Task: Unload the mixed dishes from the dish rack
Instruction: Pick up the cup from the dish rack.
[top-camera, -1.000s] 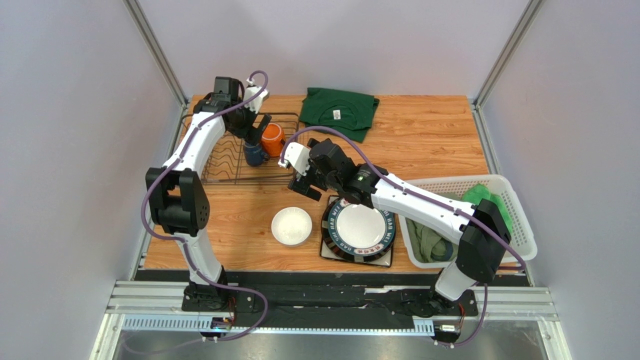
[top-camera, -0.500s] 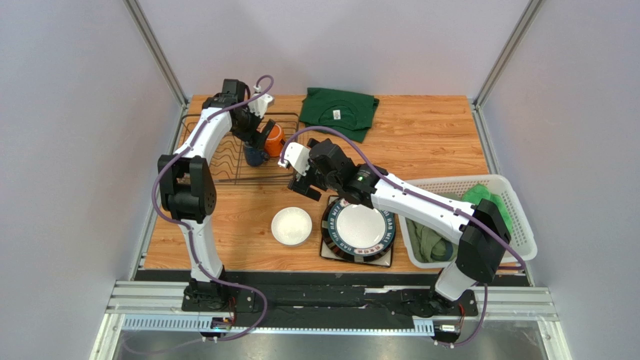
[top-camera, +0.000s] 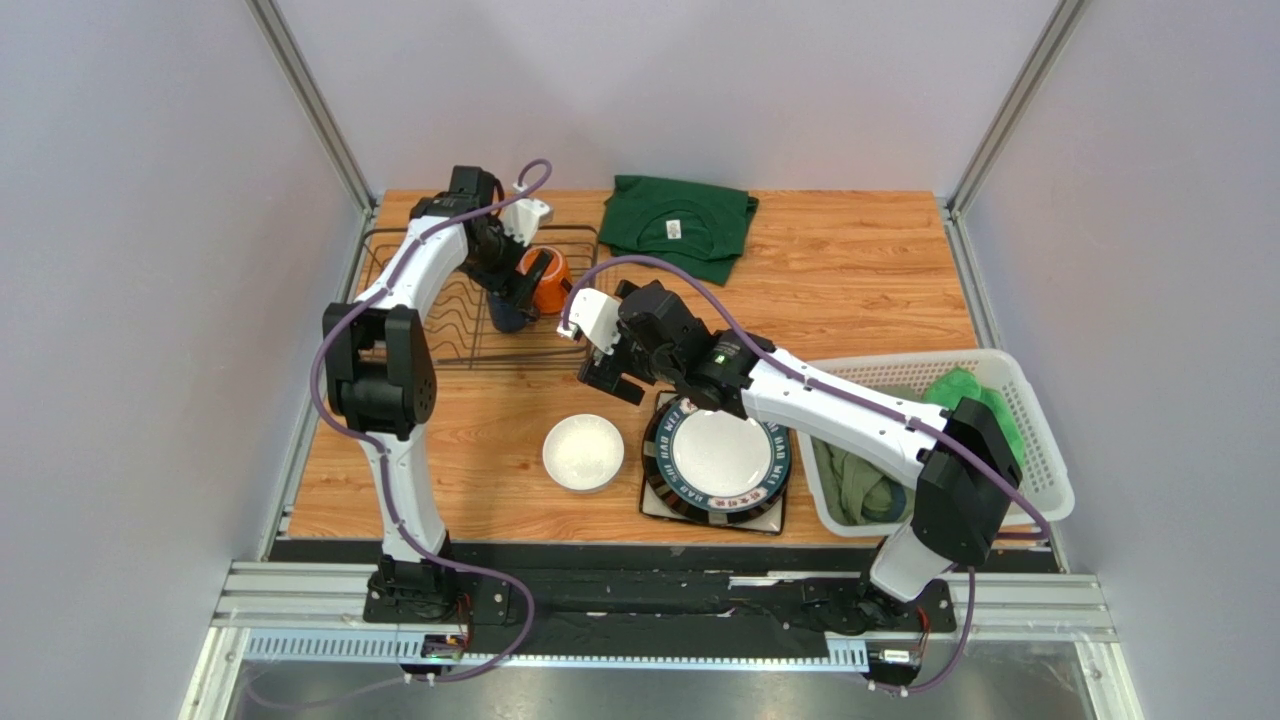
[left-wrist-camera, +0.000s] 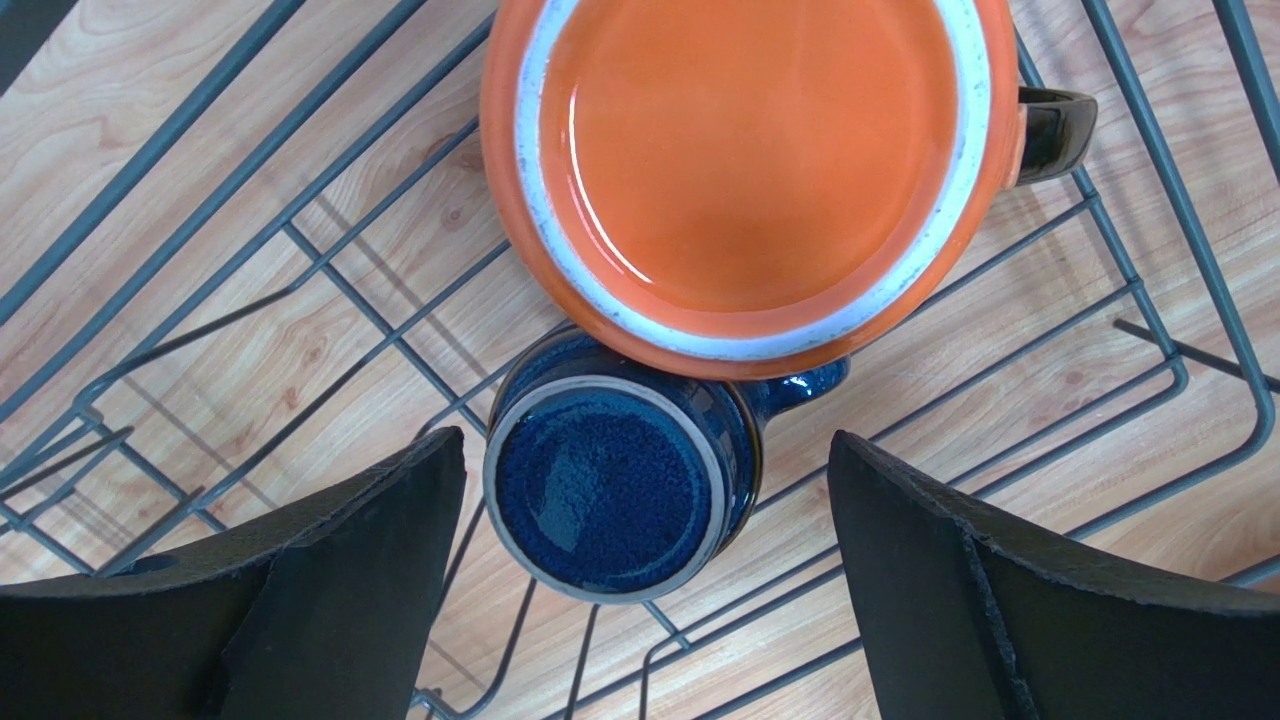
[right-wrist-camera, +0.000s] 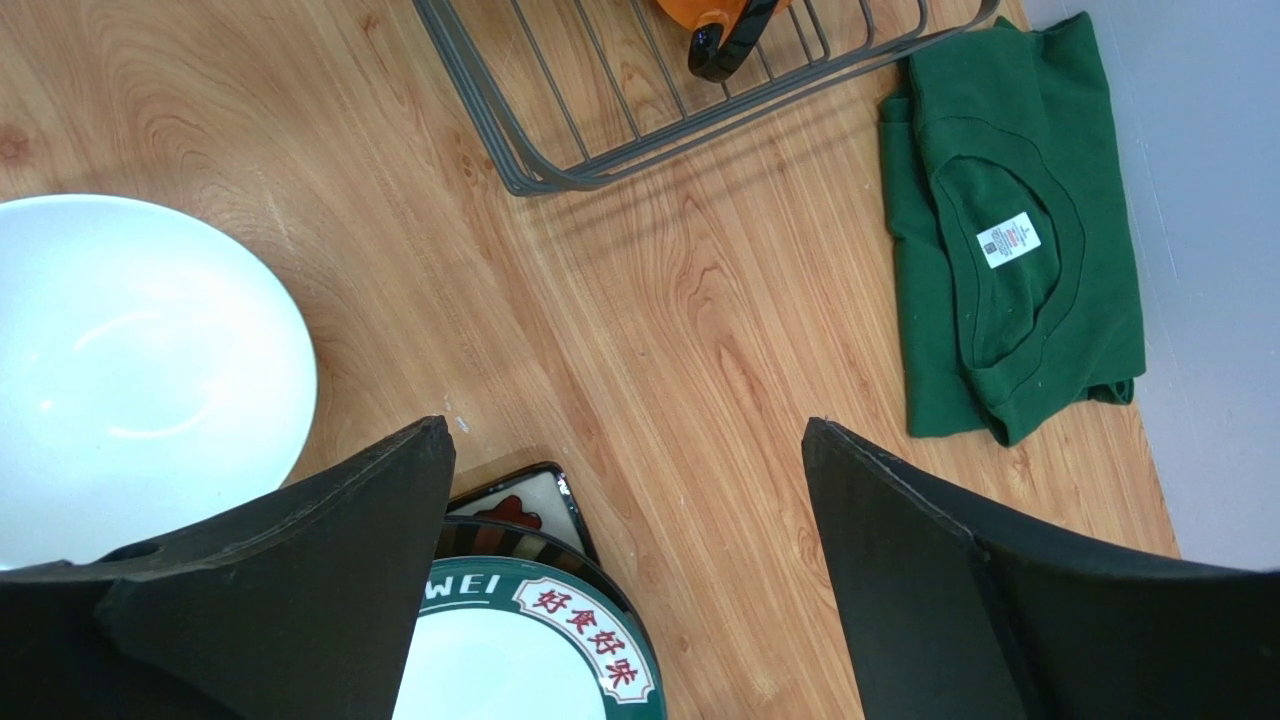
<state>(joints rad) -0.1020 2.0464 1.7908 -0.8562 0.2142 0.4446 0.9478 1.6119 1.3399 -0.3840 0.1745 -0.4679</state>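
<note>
The dark wire dish rack (top-camera: 428, 315) stands at the back left. It holds the orange mug (top-camera: 547, 279) and the dark blue mug (top-camera: 508, 314), which touch each other. My left gripper (top-camera: 504, 282) hangs open above them. In the left wrist view the blue mug (left-wrist-camera: 609, 488) sits between the open fingers of the gripper (left-wrist-camera: 646, 525), with the orange mug (left-wrist-camera: 751, 150) beyond it. My right gripper (top-camera: 609, 369) is open and empty over the table. The white bowl (top-camera: 583, 452) and the round dark-rimmed plate (top-camera: 720, 450), lying on the square plate (top-camera: 658, 506), rest on the table.
A folded green shirt (top-camera: 679, 222) lies at the back. A white slatted laundry basket (top-camera: 1037, 450) with green clothes stands at the right. In the right wrist view the rack's corner (right-wrist-camera: 601, 135), bowl (right-wrist-camera: 120, 360) and plate (right-wrist-camera: 526, 645) show.
My left arm has brought its gripper down over the two mugs. The right arm has barely moved.
</note>
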